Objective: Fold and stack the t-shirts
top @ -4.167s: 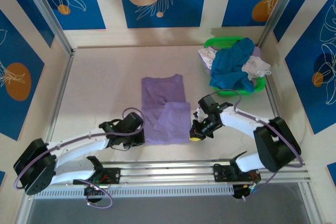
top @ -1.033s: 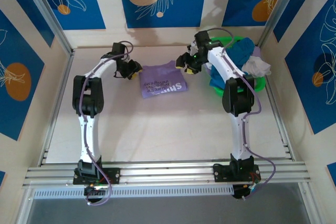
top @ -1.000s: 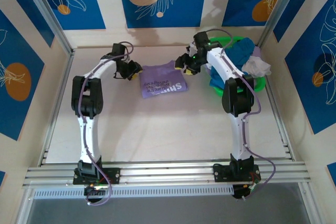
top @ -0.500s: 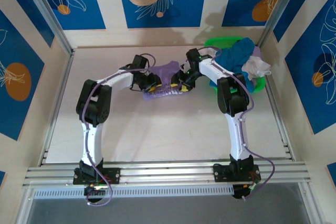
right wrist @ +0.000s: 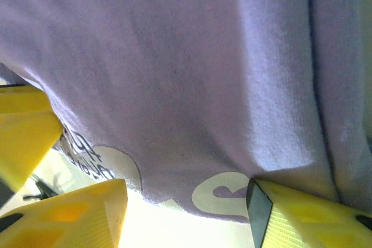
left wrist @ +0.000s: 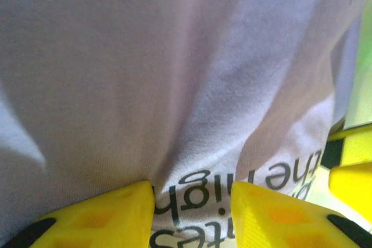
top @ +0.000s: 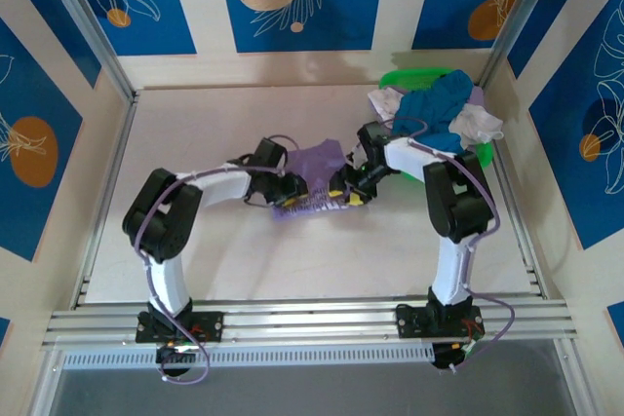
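Jaws of the left gripper [left wrist: 190,196] are part open over the lavender t-shirt [top: 318,157]. In the left wrist view the cloth spreads beneath the yellow fingers [left wrist: 99,213], and dark lettering [left wrist: 273,179] shows in the gap between them. Jaws of the right gripper [right wrist: 187,193] stand wider, open over the same shirt, whose printed hem runs across the gap and bunches against the right-hand finger.

From above, the two grippers sit close together near the middle of the counter [top: 214,241], left of the basket. The shirt lies low on the counter beneath and between them, and its printed lower edge faces the near side. It lies as a mostly flat panel.

The cloth looks light, limp and thin. It will likely drape and crease wherever it is unsupported, and a single pinch point will probably let it swing and twist. It is not fragile. A shallow bite may well slip off a hem, so two well-separated holds on corners or shoulder seams seem the better way to keep an edge taut. With the grippers this close together, the middle is free to bunch.

At the far right corner sits the green basket [top: 402,76], heaped above its rim. A teal t-shirt [top: 434,114] lies on top, with a white t-shirt [top: 478,125] spilling over the right side. More white cloth [top: 383,99] hangs over the left rim, but I cannot tell how many garments that makes.
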